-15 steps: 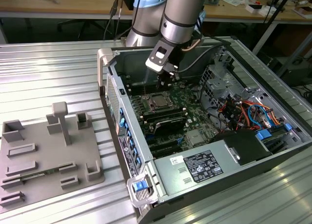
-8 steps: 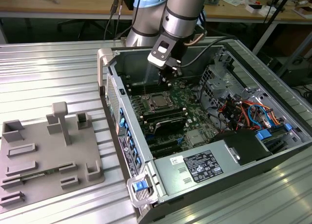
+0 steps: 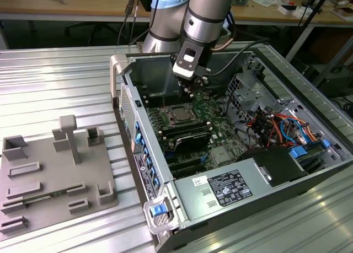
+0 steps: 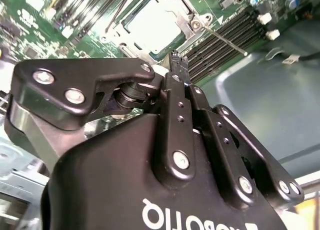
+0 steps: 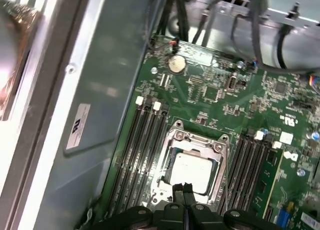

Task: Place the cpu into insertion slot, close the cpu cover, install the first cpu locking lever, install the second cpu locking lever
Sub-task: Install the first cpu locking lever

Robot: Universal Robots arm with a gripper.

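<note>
Exterior view: the arm reaches into the one open computer case (image 3: 309, 170) on the ribbed bench (image 3: 66, 82), its pincer (image 3: 190, 86) hanging just above the far edge of the socket area. One grey fixture tray (image 3: 55, 170) lies well apart at the exterior view's left.

In the first wrist view the cpu (image 5: 194, 169) sits inside the insertion slot (image 5: 162, 185), and the cpu cover (image 5: 197, 138) looks to lie flat around it. The pincer is clenched on nothing, tips pressed together just beside the near rim of the cover.

In the second wrist view a thin metal rod (image 4: 227, 40), probably a locking lever, runs out from the socket corner along the memory slots.

Risks, as I judge them: the clenched tips could skid off so thin a rod and scrape the green board or the slot clips, and a cover not seated flat could jam under the lever.

Count: one cpu, one slot, one cover, one pincer, one rod that I can make out
</note>
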